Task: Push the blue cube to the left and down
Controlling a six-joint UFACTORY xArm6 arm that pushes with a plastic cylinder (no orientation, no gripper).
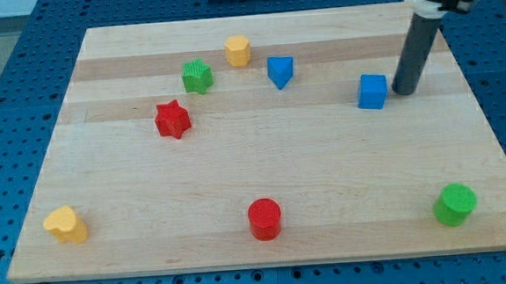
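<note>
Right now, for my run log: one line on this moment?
tip: right of blue cube, close | contact: cannot tell | path left-down: wooden board

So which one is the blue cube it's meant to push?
Look at the wooden board's right half, upper part. The blue cube sits just left of my tip. The other blue block, further left, is wedge-shaped, not square.

The tip (404,90) stands just right of the blue cube (372,91). Left and below the tip, beyond the cube, the board (326,181) lies open; the red cylinder (265,219) stands far down-left, the blue wedge (279,72) up-left.
</note>
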